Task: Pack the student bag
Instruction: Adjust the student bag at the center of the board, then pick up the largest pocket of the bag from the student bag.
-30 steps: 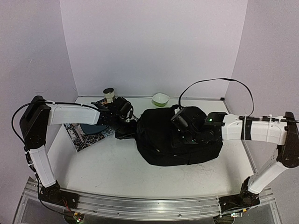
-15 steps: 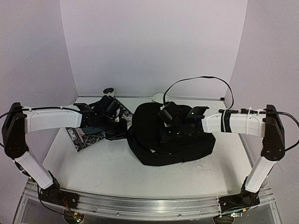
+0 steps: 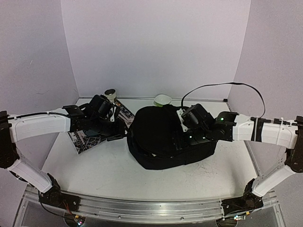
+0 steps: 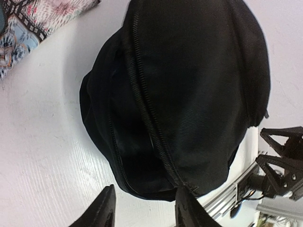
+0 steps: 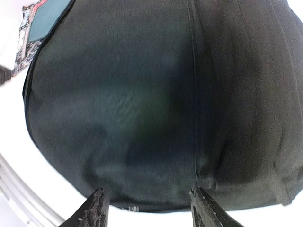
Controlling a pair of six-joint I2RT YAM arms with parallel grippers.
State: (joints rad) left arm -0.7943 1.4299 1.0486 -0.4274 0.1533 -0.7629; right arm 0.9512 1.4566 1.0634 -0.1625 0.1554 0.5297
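Note:
The student bag [image 3: 156,130] is a large black fabric backpack lying in the middle of the table. Its zip [image 4: 147,109] is partly undone, and a dark gap shows beside it. My left gripper [image 3: 119,135] is open and empty at the bag's left end. In the left wrist view the left gripper [image 4: 144,213] sits just short of the bag [image 4: 199,85]. My right gripper [image 3: 183,141] is open and empty over the bag's right half. In the right wrist view the right gripper [image 5: 149,210] hangs over the bag's black cloth [image 5: 142,94].
A patterned mat [image 3: 85,139] with a dark teal plate [image 5: 45,16] lies left of the bag, under my left arm; the mat also shows in the left wrist view [image 4: 28,23]. A small cup [image 3: 110,94] and a green bowl [image 3: 162,100] stand at the back wall.
The bag has slid a little to the left. My left gripper has drawn back leftward along with it. My right gripper first reached left over the bag, then pulled back to the right.

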